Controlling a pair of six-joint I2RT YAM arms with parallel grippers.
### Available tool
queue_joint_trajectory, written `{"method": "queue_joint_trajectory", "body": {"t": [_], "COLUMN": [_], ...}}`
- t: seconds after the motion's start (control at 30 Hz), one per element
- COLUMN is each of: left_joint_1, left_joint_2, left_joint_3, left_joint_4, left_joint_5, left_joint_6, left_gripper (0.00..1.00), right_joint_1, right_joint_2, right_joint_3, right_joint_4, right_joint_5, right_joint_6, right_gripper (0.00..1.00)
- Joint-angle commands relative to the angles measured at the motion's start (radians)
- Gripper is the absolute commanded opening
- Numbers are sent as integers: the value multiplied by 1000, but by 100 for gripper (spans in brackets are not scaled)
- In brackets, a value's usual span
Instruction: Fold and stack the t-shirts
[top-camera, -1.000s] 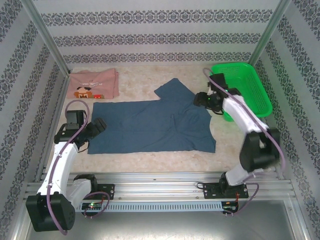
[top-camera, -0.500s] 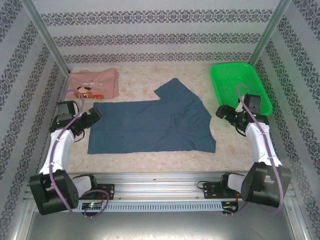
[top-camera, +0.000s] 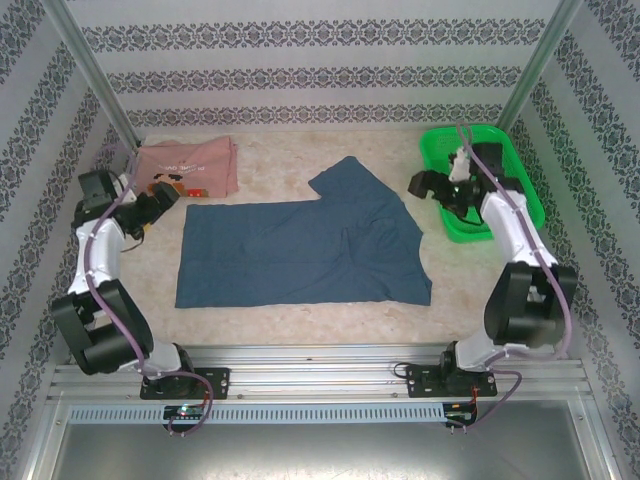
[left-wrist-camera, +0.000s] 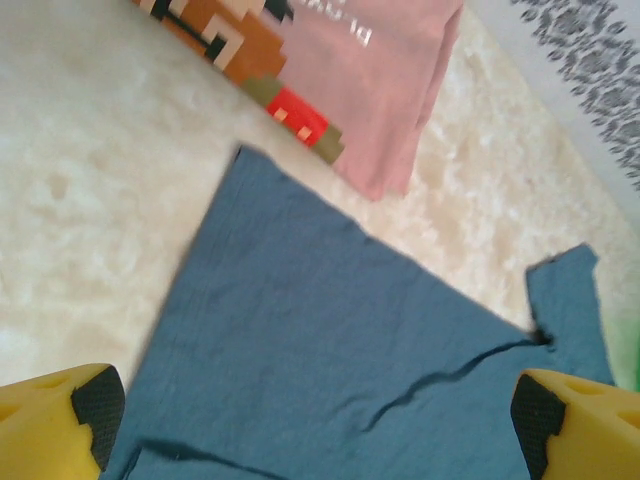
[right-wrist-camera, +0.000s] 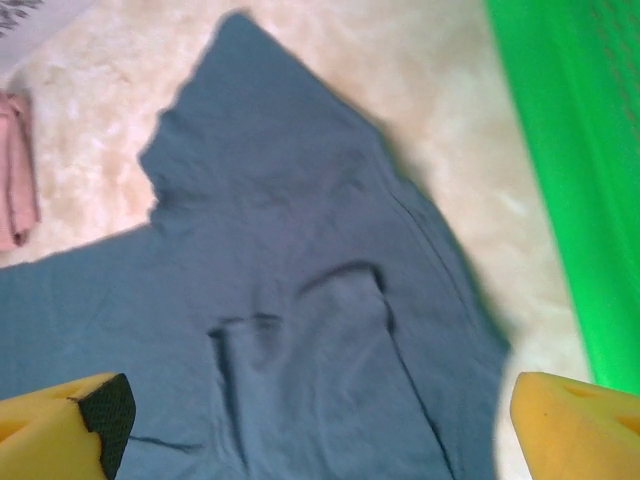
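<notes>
The dark slate-blue t-shirt (top-camera: 300, 250) lies spread flat mid-table, one sleeve pointing toward the back. The pink t-shirt (top-camera: 190, 165) with its pixel face print lies folded at the back left. My left gripper (top-camera: 162, 197) hovers open between the pink shirt and the blue shirt's left edge. In the left wrist view the left gripper (left-wrist-camera: 320, 430) holds nothing, with the blue shirt (left-wrist-camera: 320, 350) below it and the pink shirt (left-wrist-camera: 370, 80) beyond. My right gripper (top-camera: 422, 185) is open and empty beside the blue shirt's right shoulder. The right gripper (right-wrist-camera: 320, 430) looks down on the blue cloth (right-wrist-camera: 300, 300).
A green mesh basket (top-camera: 505, 150) stands at the back right, just behind my right arm, and its wall (right-wrist-camera: 570, 150) shows on the right of the right wrist view. Patterned walls and metal posts close in the sides and back. The metal rail (top-camera: 320, 375) runs along the near edge.
My left arm has swung back and left, from the blue shirt's back-left corner toward the pink shirt. The right arm left the shirt, swung right, then rose beside the basket, its jaws widening.
</notes>
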Motion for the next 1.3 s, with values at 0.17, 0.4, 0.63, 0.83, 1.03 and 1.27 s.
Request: {"method": "queue_joint_trajectory", "body": {"t": [0.17, 0.4, 0.63, 0.83, 1.03, 1.27], "left_joint_1": [23, -12, -70, -91, -114, -140], "left_joint_2": [211, 327, 460, 538, 582, 601], "left_joint_3": [174, 173, 220, 215, 234, 242], "left_joint_4": [-136, -44, 58, 144, 168, 198], "left_joint_5": [107, 77, 56, 13, -27, -85], "left_joint_6": [131, 72, -10, -84, -112, -134], "left_gripper": [89, 83, 82, 78, 75, 74], "right_joint_1": [138, 191, 213, 236, 249, 245], "right_joint_2": [406, 807, 1043, 1121, 1156, 1158], "right_joint_3": [528, 1034, 1299, 1342, 1325, 1314], "right_joint_4": [-189, -316, -319, -251, -259, -197], "right_joint_5": [9, 42, 55, 38, 66, 122], "right_joint_6": [-36, 9, 107, 204, 280, 318], "right_gripper": [90, 81, 78, 76, 70, 70]}}
